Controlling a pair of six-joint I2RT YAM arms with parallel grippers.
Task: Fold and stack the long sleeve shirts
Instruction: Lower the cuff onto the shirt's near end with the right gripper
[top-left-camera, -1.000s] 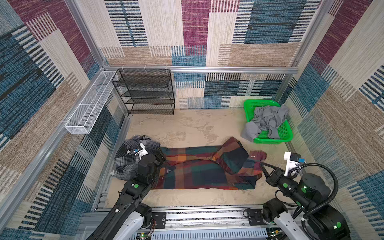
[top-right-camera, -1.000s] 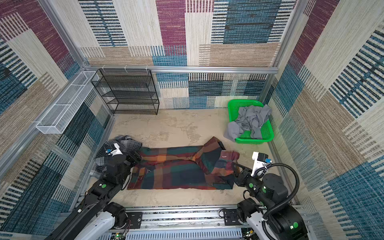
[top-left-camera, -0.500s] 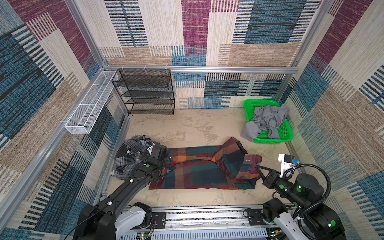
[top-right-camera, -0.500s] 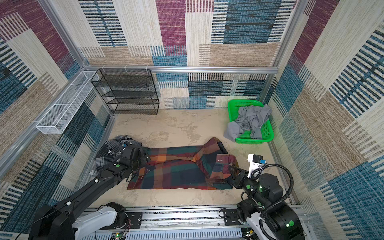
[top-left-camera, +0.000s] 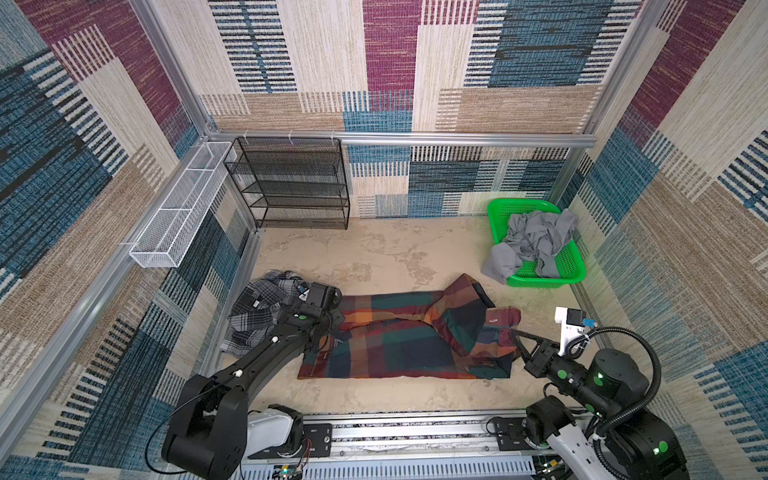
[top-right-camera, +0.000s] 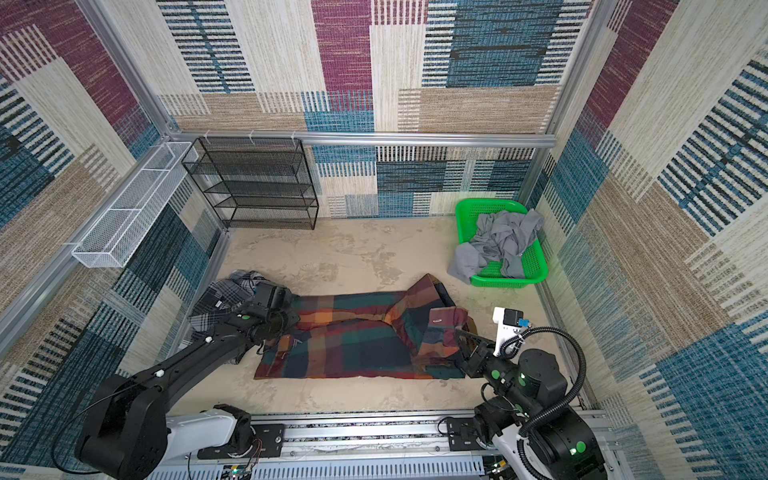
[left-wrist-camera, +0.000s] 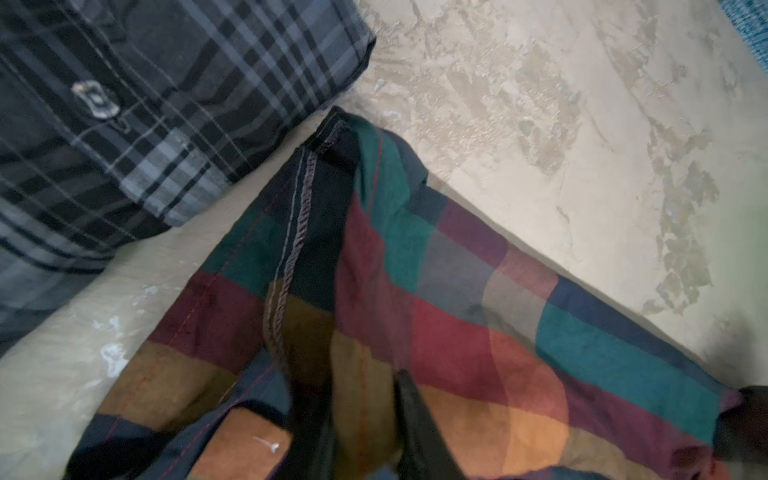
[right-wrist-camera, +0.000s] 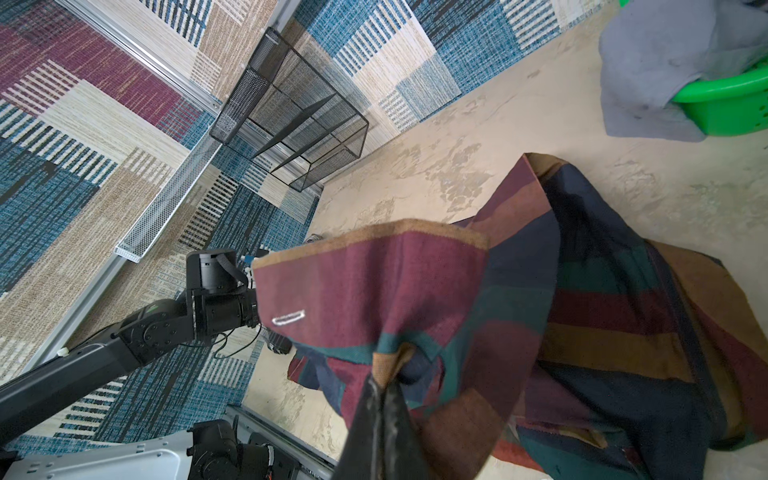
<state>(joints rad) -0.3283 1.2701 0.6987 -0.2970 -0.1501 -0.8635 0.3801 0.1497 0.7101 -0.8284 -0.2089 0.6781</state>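
tension first: with left end effector (left-wrist-camera: 409, 419) and right end effector (right-wrist-camera: 384, 386) pinching opposite ends of the soft navy-orange-red-green plaid shirt (top-left-camera: 399, 345), lift evenly, keeping cloth taut.

— Are the two arms alike?
— Mostly. The left arm (top-left-camera: 266, 353) has matt black, boxy links on a white base housing (top-left-camera: 270, 428). It has one green dot (top-left-camera: 303, 318) near the wrist and a thin black wire (top-left-camera: 152, 432) curving off the lowest link.
— And the right arm (top-left-camera: 582, 374)?
— Black too, with several green dots (top-left-camera: 559, 372) and a thick ribbed hose (top-left-camera: 648, 386). A white camera bracket (top-left-camera: 567, 322) carries a blue plug (top-left-camera: 588, 322). Its fingers (right-wrist-camera: 374, 415) are glossy black and tapered.
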